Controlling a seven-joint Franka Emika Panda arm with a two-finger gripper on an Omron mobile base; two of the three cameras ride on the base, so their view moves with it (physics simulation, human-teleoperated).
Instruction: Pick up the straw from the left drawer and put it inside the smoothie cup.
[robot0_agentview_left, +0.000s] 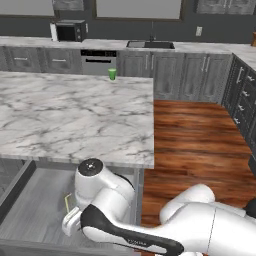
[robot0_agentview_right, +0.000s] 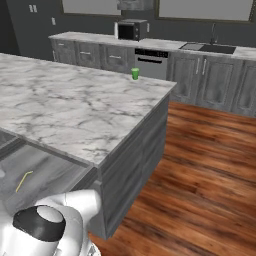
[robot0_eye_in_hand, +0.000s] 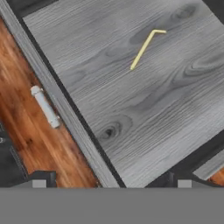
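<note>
Your claw (robot0_eye_in_hand: 111, 183) hung spread wide over the open drawer (robot0_eye_in_hand: 131, 109) — the straw (robot0_eye_in_hand: 143, 49) lay flat, well ahead, untouched.

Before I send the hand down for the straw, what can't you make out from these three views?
- Straw: left base view shows most of it; the arm covers the rest.
- Gripper: hand view cuts the fingertips at the bottom, so their height above the left drawer floor is unclear.
- Smoothie cup: tiny on the marble counter; its contents can't be read in either base view.
</note>
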